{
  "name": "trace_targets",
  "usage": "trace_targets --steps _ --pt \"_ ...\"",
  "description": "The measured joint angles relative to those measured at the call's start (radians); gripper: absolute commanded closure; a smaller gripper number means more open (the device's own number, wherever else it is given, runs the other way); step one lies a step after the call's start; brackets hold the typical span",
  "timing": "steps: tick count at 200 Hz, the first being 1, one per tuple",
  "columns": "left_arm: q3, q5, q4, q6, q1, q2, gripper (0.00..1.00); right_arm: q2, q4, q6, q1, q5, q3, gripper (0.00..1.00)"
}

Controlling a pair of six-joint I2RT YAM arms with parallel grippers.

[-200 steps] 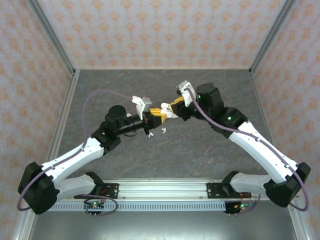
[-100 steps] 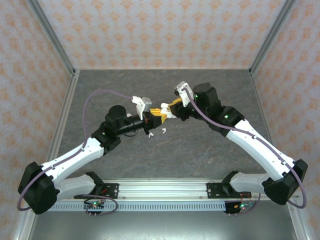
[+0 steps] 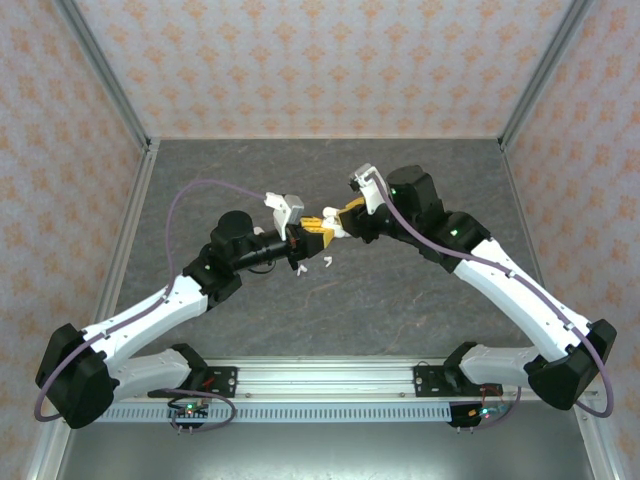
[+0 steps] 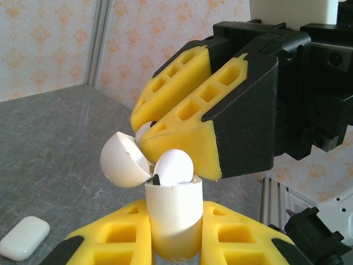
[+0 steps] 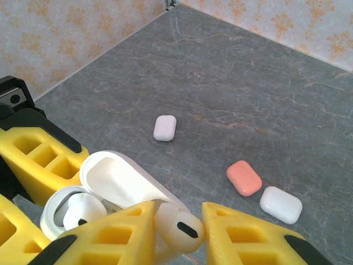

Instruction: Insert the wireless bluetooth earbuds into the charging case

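Note:
My left gripper (image 4: 175,234) is shut on a white charging case (image 4: 174,207), held upright with its lid (image 4: 122,161) swung open. One white earbud (image 4: 174,165) sits in the case. The right gripper's yellow fingers (image 4: 185,118) hang just above the case. In the right wrist view, my right gripper (image 5: 177,216) is shut on a second white earbud (image 5: 182,229), right beside the open case's lid (image 5: 118,179) and the seated earbud (image 5: 81,212). From above, both grippers (image 3: 312,232) (image 3: 337,222) meet at mid-table.
Closed cases lie on the grey table: a pale one (image 5: 165,127), a salmon-pink one (image 5: 244,178) and a white one (image 5: 281,204). Another white case (image 4: 23,237) lies below the left gripper. Two loose white earbuds (image 3: 300,270) (image 3: 327,263) rest under the grippers.
The right gripper has edged slightly toward the case with its earbud. The left arm has held still.

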Motion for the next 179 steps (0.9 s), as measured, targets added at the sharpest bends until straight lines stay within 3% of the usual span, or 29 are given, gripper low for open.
trace_targets --steps 151,179 --pt "-0.002 -0.003 0.001 0.000 -0.004 -0.001 1.00 0.000 -0.013 0.026 -0.001 -0.012 0.008 0.68" --pt "-0.002 -0.003 0.004 0.000 -0.005 -0.001 1.00 0.000 -0.017 0.046 0.000 -0.013 0.018 0.59"
